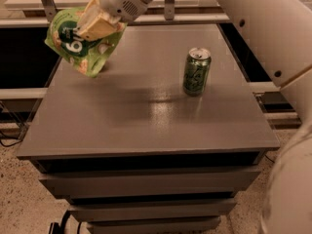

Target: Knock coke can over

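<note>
The coke can (196, 71), slim and green with pale script and a silver top, stands upright on the right half of the grey table (146, 126). My gripper (95, 27) is up at the far left, well away from the can. It is shut on a flat green snack bag (78, 45) and holds it above the table's back left corner. The bag hangs down from the tan fingers (102, 24). The white arm (258, 28) runs from the upper right across the top of the view.
The table is a grey cabinet with drawers (141, 189) below its front edge. A pale shelf or counter (195, 4) runs behind it. Dark gaps lie left and right of the table, and speckled floor (19, 199) shows below.
</note>
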Controlling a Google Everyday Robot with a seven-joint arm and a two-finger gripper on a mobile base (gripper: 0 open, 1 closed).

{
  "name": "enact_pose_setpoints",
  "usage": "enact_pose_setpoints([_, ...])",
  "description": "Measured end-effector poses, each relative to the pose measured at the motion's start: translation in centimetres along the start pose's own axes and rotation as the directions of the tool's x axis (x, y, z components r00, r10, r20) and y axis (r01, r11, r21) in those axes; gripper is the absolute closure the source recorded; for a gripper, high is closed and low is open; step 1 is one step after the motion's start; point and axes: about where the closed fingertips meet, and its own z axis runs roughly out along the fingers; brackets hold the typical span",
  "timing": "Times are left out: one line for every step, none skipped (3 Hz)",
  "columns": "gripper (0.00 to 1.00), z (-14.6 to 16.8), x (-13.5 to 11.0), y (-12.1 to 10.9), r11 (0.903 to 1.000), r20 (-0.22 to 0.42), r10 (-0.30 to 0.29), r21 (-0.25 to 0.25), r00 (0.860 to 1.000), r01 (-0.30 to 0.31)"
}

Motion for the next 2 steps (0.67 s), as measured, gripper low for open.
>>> enact_pose_setpoints([1.0, -1.4, 0.8, -3.3, 0.9954, 0.039, 0.05, 0.08, 0.998, -0.053])
enact_pose_setpoints([1.0, -3.1, 2.7, -5.5, 0.9687, 0.092, 0.135, 0.197, 0.987, -0.151])
